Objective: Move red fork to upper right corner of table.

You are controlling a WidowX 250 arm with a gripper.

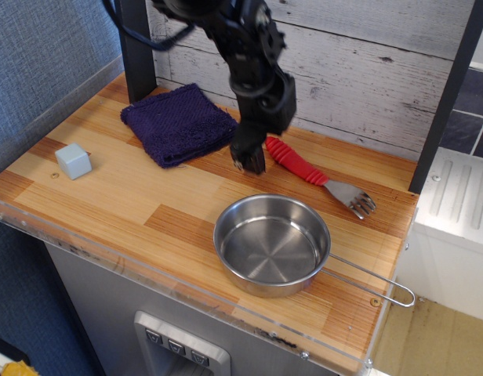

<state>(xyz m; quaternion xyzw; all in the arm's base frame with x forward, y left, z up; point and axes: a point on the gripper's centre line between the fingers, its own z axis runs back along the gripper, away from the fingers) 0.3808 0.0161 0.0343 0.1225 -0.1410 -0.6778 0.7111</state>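
Observation:
The red fork [298,165] lies flat on the wooden table [108,188] at the back right. Its ribbed red handle points up-left and its silver tines [354,199] point down-right, near the right edge. My gripper [248,162] hangs low over the table just left of the handle's end. It holds nothing, and its fingers [258,160] look slightly apart, close to the handle tip.
A steel pan [272,244] sits front right, its wire handle [372,280] reaching toward the front right corner. A purple cloth [180,123] lies at the back left, and a pale blue cube [74,160] near the left edge. A white plank wall [367,63] stands behind, and a clear rim runs along the front.

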